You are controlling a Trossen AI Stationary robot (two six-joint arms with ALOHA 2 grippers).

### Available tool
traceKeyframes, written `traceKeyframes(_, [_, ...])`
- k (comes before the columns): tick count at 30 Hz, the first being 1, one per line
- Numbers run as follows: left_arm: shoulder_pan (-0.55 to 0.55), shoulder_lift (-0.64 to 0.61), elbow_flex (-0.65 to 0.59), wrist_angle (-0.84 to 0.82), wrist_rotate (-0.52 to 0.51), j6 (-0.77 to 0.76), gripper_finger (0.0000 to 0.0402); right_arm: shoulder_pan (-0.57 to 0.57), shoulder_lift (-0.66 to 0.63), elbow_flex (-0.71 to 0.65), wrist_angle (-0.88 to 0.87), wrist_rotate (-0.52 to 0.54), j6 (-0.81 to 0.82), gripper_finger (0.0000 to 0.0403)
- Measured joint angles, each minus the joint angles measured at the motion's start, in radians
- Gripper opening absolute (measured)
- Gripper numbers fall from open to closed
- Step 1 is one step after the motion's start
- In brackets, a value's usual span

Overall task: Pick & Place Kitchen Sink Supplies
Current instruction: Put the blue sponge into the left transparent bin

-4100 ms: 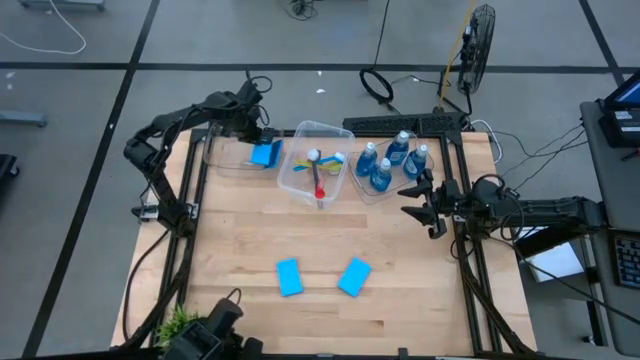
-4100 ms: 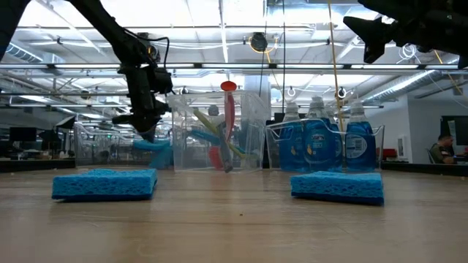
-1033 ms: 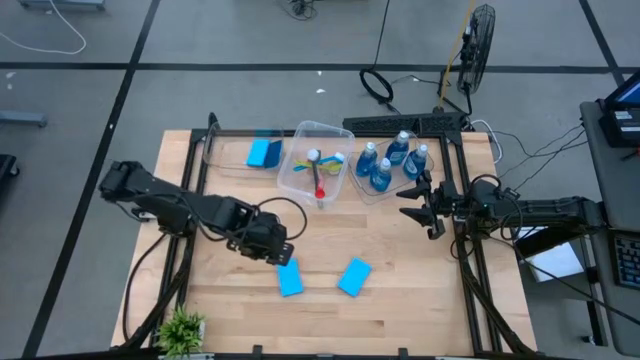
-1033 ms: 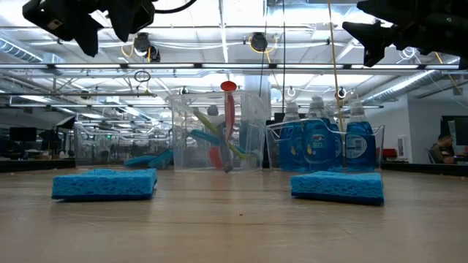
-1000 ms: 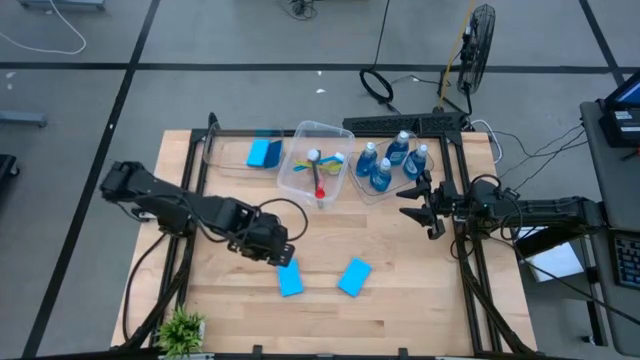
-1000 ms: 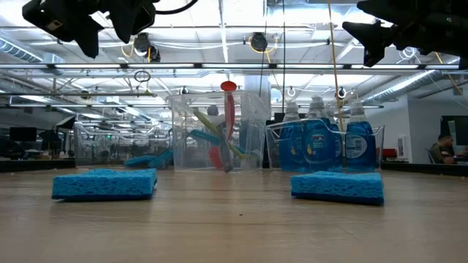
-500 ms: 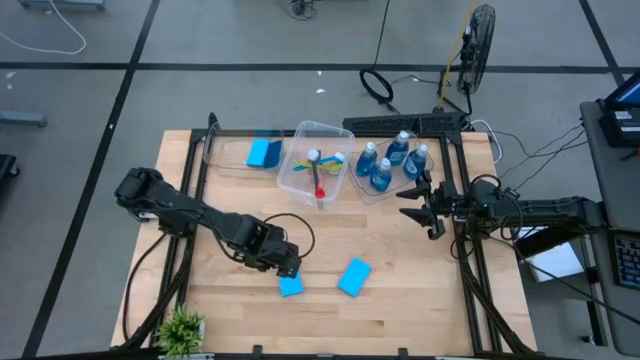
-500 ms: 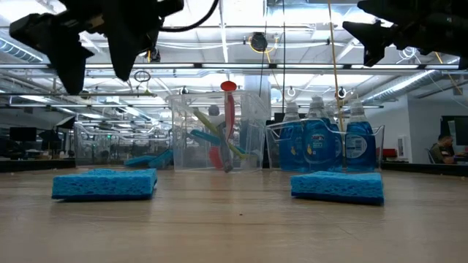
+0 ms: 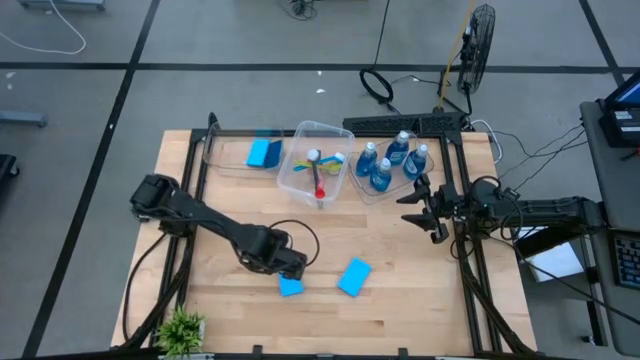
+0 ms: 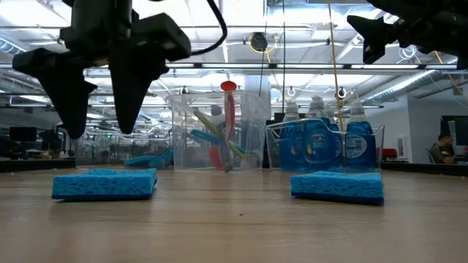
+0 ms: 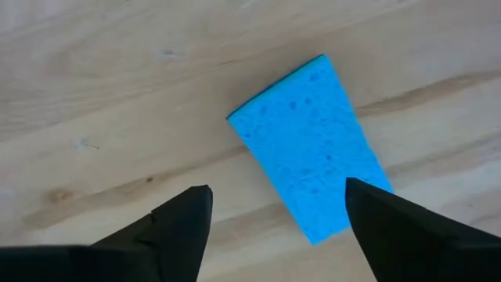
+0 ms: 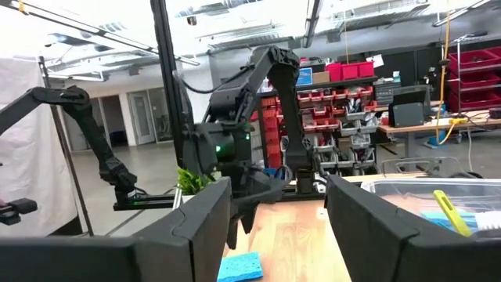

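A wooden table (image 9: 400,290) seen from above, with two dark robot arms. The left gripper (image 9: 292,270) hangs low over a flat bright-blue sponge (image 9: 291,287) lying near the front middle of the table; its two fingers (image 11: 182,223) are spread apart and empty, with the sponge on the bare wood between and just beyond them, not gripped. In the low view the same gripper (image 10: 99,131) hangs just above the sponge without touching it. A second blue sponge (image 9: 354,277) lies a little to the right of the first, apart from it.

Along the back edge stand three clear plastic tubs. The left tub (image 9: 225,155) holds more blue sponge (image 9: 264,153). The middle tub (image 9: 300,175) holds long-handled brushes standing at angles, a red one (image 9: 319,185) the clearest. The right tub (image 9: 358,190) holds four small bottles of blue liquid (image 9: 381,175), upright and close together.

The right gripper (image 9: 417,208) waits raised near the table's right edge, beside the tub of bottles, fingers apart and holding nothing. A small green potted plant (image 9: 182,326) stands at the front left corner
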Motion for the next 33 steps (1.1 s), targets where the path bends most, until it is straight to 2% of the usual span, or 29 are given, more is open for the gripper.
traceKeyframes(11, [0.000, 0.083, -0.001, 0.023, 0.069, -0.019, 0.0269, 0.000, 0.000, 0.000, -0.001, 0.001, 0.000, 0.0196])
traceKeyframes(19, [0.001, 0.130, -0.058, 0.237, 0.098, -0.018, 0.0269, 0.000, 0.000, 0.000, -0.017, 0.002, 0.000, 0.0196])
traceKeyframes(23, [0.003, 0.133, -0.089, 0.294, 0.122, -0.033, 0.0265, 0.000, 0.000, 0.000, -0.024, 0.002, 0.000, 0.0196])
traceKeyframes(27, [0.002, 0.135, -0.090, 0.300, 0.124, -0.042, 0.0226, 0.000, 0.000, 0.000, -0.024, 0.002, 0.000, 0.0196])
traceKeyframes(33, [-0.001, 0.136, -0.092, 0.319, 0.088, -0.040, 0.0111, 0.000, 0.000, 0.000, -0.024, 0.002, 0.000, 0.0196])
